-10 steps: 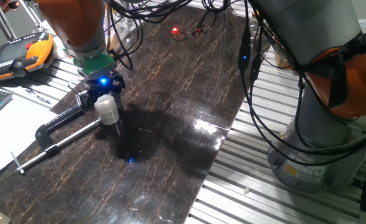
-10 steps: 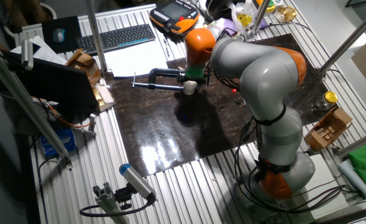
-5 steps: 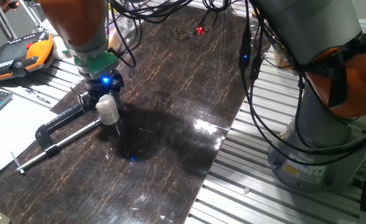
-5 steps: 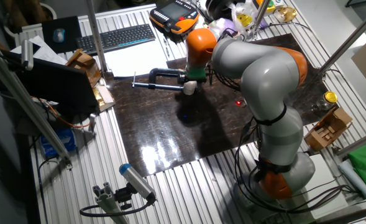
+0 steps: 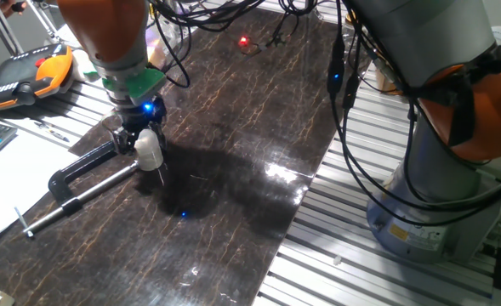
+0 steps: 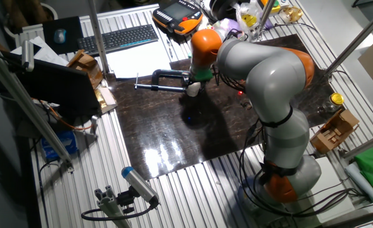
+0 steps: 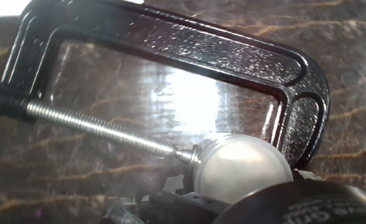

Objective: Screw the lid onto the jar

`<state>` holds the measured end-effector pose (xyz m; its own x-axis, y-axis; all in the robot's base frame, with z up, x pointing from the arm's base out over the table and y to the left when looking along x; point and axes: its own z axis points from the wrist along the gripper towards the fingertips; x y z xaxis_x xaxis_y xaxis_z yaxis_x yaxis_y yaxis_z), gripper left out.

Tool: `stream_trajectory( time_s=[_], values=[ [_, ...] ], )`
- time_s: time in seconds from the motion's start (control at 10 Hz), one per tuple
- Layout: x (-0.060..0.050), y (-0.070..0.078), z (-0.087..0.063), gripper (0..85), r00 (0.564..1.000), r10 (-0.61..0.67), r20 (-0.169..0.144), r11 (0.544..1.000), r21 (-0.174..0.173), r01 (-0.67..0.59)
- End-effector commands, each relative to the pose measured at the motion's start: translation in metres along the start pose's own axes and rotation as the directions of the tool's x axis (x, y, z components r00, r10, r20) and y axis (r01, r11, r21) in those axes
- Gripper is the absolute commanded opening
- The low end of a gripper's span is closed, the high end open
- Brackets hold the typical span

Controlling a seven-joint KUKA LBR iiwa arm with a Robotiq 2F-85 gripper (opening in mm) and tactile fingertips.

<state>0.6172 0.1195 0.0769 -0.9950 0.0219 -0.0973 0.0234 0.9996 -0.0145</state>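
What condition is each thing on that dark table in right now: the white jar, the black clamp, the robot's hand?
jar: upright, held in the clamp, lid on top.
lid: sitting on the jar.
C-clamp: lying flat, screw tip against the jar.
gripper: down at the jar's top; fingers' grip unclear.

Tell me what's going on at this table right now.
A robot arm is working on a small white jar held in a black clamp on the dark table. Its gripper sits right on top of the jar, where the lid would go, though the lid itself can't be made out separately. In the hand view the jar rests against the clamp's jaw, with the screw tip touching its side.
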Motion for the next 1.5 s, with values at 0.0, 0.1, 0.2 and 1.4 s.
stream_trajectory(
  time_s=[0.0,0.1,0.2,1.4],
  values=[
    [-0.0001,-0.0002,0.0000,83.7,0.990,-0.140,0.003,0.990,-0.014,0.140],
    [-0.0002,-0.0003,0.0000,83.3,0.991,-0.134,0.003,0.991,-0.014,0.134],
    [-0.0004,-0.0006,-0.0001,83.0,0.992,-0.130,0.003,0.991,-0.012,0.130],
    [-0.0011,-0.0015,0.0004,71.7,0.995,-0.104,0.001,0.995,-0.009,0.104]
  ],
)
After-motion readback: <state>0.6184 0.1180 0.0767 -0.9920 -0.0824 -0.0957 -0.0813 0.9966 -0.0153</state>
